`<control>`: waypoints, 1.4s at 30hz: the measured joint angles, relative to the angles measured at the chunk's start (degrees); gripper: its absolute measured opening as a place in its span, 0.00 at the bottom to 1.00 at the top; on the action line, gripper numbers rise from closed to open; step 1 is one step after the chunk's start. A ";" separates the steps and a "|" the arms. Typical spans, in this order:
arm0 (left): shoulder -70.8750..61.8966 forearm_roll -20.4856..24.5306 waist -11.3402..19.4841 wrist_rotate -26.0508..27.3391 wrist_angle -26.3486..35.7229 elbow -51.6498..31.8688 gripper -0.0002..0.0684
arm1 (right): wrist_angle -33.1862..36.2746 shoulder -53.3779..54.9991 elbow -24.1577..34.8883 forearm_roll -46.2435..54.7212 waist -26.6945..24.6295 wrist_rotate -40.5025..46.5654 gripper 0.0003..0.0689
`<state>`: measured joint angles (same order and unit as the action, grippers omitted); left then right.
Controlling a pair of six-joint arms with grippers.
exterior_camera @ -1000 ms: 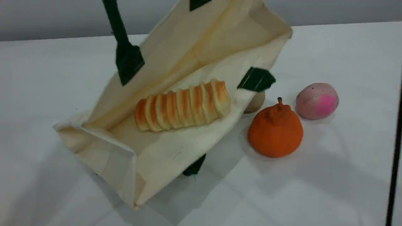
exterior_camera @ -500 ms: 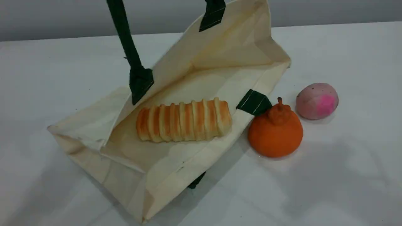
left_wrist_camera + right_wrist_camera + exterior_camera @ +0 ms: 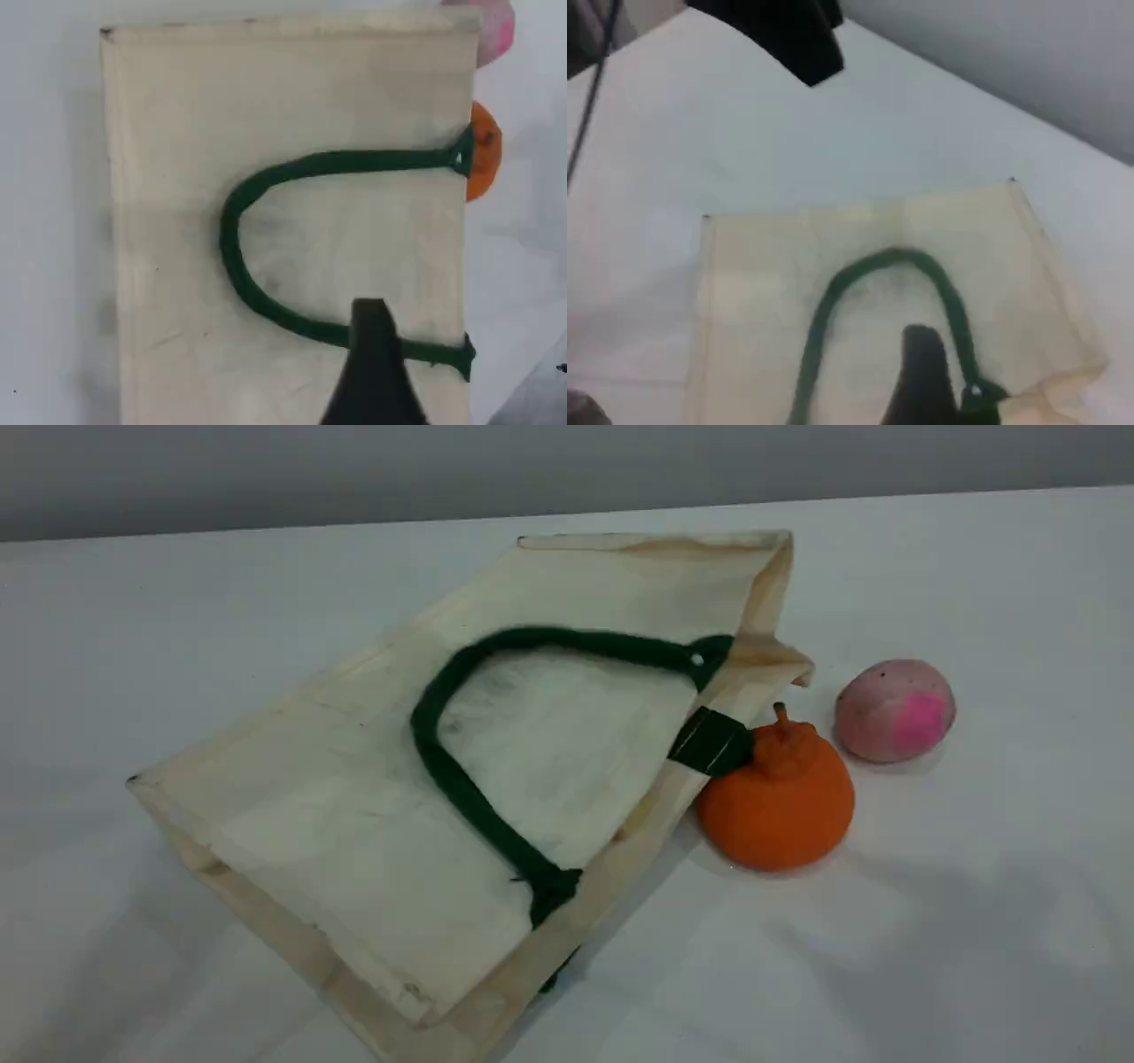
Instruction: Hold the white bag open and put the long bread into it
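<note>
bag [image 3: 354,797] flat on table [image 3: 974,921], fruit [image 3: 780,797] right

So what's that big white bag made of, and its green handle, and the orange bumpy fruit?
The big cream-white bag looks like stiff woven canvas: matte, creased, lying flat. Its dark green handle seems a thick, soft rope, slightly fuzzy. The orange pear-shaped fruit looks like a toy, perhaps foam or rubber, with a dull, grainy skin; the pictures can't settle which.
</note>
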<state>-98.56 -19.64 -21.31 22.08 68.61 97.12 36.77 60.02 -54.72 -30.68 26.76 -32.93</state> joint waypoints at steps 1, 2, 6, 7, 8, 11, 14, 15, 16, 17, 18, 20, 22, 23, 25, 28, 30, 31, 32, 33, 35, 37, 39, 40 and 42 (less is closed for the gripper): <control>0.18 0.04 0.00 0.16 0.19 -0.05 0.70 | 0.88 -0.98 0.00 0.59 0.00 0.15 0.71; 0.42 0.04 0.00 0.32 0.73 -0.04 0.70 | 1.87 -2.10 0.00 1.17 0.00 0.80 0.71; 2.82 0.17 0.00 0.31 1.41 -0.06 0.71 | 5.03 -7.23 0.00 5.76 0.00 5.14 0.71; 3.62 0.17 0.00 0.35 1.41 -0.06 0.71 | 5.50 -8.41 0.00 7.08 0.00 6.56 0.71; 4.42 0.17 0.00 0.35 1.41 -0.06 0.71 | 6.19 -9.81 0.00 8.69 0.00 7.81 0.71; 6.70 -0.90 0.00 -0.06 1.41 -0.06 0.71 | 8.17 -13.83 0.00 13.00 0.00 12.07 0.71; 8.97 -2.28 0.00 -0.06 1.47 -0.06 0.71 | 11.55 -17.61 0.00 16.51 0.00 15.25 0.71; 9.82 -2.76 0.00 -0.06 1.38 -0.33 0.71 | 12.79 -18.81 0.00 17.19 0.00 15.95 0.71; 10.71 -3.48 0.00 -0.06 1.39 -0.84 0.71 | 13.97 -19.98 0.00 17.57 0.00 16.77 0.71; 11.48 -4.34 0.00 0.19 1.39 -1.35 0.71 | 15.25 -20.93 0.00 17.61 0.00 17.20 0.70; 12.41 -5.02 0.00 0.62 1.44 -2.09 0.71 | 16.24 -22.01 0.00 17.61 0.00 17.49 0.70; 14.36 -5.65 0.00 1.38 1.41 -3.95 0.71 | 18.03 -24.14 0.05 17.61 0.00 18.29 0.70; 16.62 -6.03 0.00 1.38 1.41 -6.34 0.71 | 19.08 -26.07 0.05 17.61 0.00 18.66 0.69; 17.86 -6.17 0.00 1.33 1.41 -7.72 0.71 | 19.84 -27.15 0.05 17.61 0.00 19.07 0.69; 20.45 -6.45 0.00 1.27 1.41 -10.61 0.71 | 20.99 -29.02 0.05 17.61 0.00 19.84 0.68; 24.97 -7.58 0.00 1.27 1.34 -15.33 0.71 | 23.36 -31.71 0.05 17.61 0.00 21.12 0.68; 28.46 -7.58 0.00 1.27 1.41 -18.57 0.71 | 24.92 -33.63 0.05 17.61 0.00 21.43 0.68; 29.98 -7.58 0.00 1.07 1.41 -19.88 0.71 | 25.69 -34.33 0.05 17.61 0.00 21.51 0.68; 31.84 -7.64 0.00 0.71 1.41 -21.36 0.71 | 26.50 -34.98 0.05 17.61 0.00 21.93 0.68; 33.77 -7.79 0.00 -0.08 1.35 -22.78 0.71 | 27.58 -35.74 0.05 17.68 0.00 22.54 0.68; 37.49 -7.79 0.00 -1.10 0.51 -25.23 0.71 | 29.18 -37.06 0.05 18.06 0.00 23.42 0.68; 41.70 -7.79 0.00 -2.08 -1.12 -27.67 0.71 | 30.38 -38.68 0.25 18.50 0.00 24.61 0.68; 45.68 -7.79 0.00 -2.25 -2.20 -29.88 0.71 | 29.98 -40.35 1.21 18.50 0.00 24.95 0.68; 47.87 -7.79 0.00 -2.25 -2.96 -31.07 0.71 | 29.58 -41.36 2.11 18.50 0.00 24.95 0.68; 51.91 -7.85 0.00 -2.25 -4.59 -33.22 0.71 | 29.79 -43.40 4.44 18.50 0.00 25.11 0.68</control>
<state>-46.65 -27.49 -21.31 19.83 64.02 63.90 66.55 16.62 -50.29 -12.17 26.76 -7.82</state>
